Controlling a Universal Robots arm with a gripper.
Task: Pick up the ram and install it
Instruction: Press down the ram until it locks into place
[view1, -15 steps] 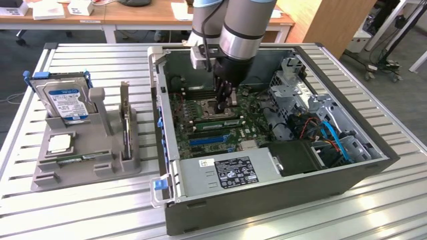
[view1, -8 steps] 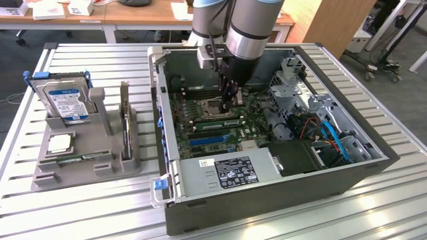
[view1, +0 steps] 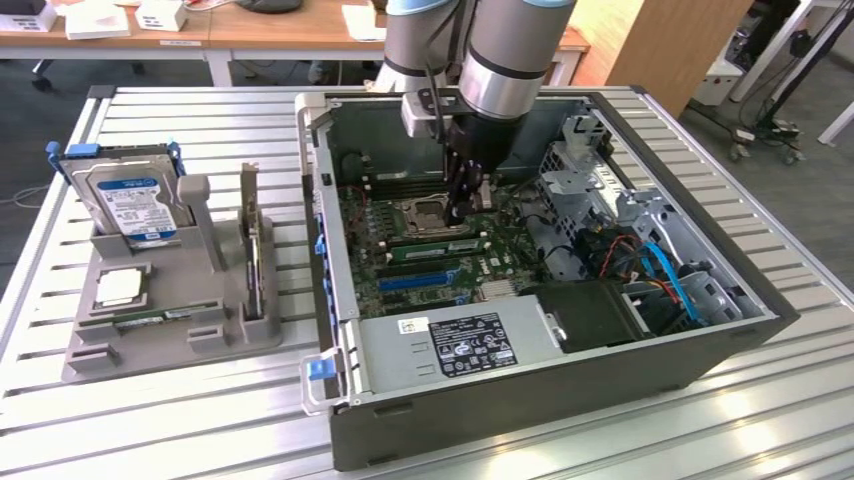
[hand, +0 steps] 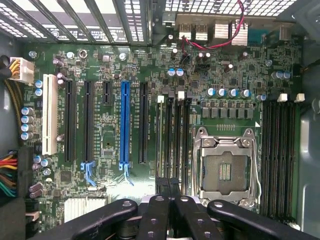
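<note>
The ram (view1: 163, 317), a thin green stick, lies flat in the front slot of the grey holder (view1: 160, 345) at the exterior view's left, outside the computer case. My gripper (view1: 461, 212) is far from it, reaching down inside the open case (view1: 534, 400) over the motherboard (hand: 100, 125). Its black fingers (hand: 161, 212) are pressed together, shut, with nothing visible between them. The tips hover just above the black memory slots (hand: 172, 135) beside the open CPU socket (hand: 225, 170).
The holder also carries a silver hard drive with a blue label (view1: 130, 205) and an upright expansion card (view1: 251, 250). Inside the case are the power supply (view1: 461, 345), drive cage (view1: 594, 180), cables (view1: 667, 280) and more memory slots (hand: 277, 155).
</note>
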